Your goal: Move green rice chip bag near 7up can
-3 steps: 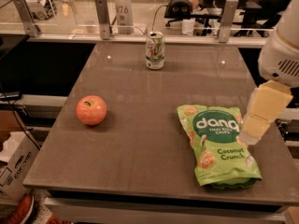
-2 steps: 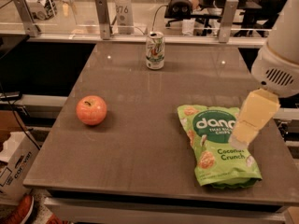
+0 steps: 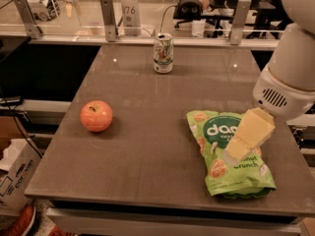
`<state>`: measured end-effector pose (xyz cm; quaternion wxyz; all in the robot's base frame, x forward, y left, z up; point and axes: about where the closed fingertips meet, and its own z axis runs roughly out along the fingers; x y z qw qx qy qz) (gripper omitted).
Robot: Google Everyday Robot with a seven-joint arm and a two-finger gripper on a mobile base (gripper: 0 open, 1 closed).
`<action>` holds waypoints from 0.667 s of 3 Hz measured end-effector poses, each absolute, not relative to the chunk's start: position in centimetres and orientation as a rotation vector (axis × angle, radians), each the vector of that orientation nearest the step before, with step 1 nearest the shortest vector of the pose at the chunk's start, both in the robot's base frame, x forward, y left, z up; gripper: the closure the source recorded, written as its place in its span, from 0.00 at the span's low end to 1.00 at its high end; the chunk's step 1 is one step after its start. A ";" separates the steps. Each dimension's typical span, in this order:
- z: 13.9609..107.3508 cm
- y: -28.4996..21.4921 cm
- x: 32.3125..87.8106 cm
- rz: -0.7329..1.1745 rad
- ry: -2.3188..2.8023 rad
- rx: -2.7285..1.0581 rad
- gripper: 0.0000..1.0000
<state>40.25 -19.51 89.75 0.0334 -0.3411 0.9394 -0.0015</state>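
Gripper (image 3: 237,151) over the green rice chip bag (image 3: 216,177), front right — 7up can (image 3: 163,53) behind, apple (image 3: 96,116) left.

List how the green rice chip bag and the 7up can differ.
The green rice chip bag lies flat at the near right; the 7up can stands upright at the far edge. The bag is light green and much larger; the can is small, silver-white. The gripper hangs over the bag, not the can. Both rest on the table.

Amber light; end effector (image 3: 237,153) over bag (image 3: 230,181)
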 end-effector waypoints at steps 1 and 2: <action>88.4 -18.6 39.2 -0.001 2.932 -0.967 0.00; 86.9 -17.6 38.2 0.000 2.959 -0.930 0.00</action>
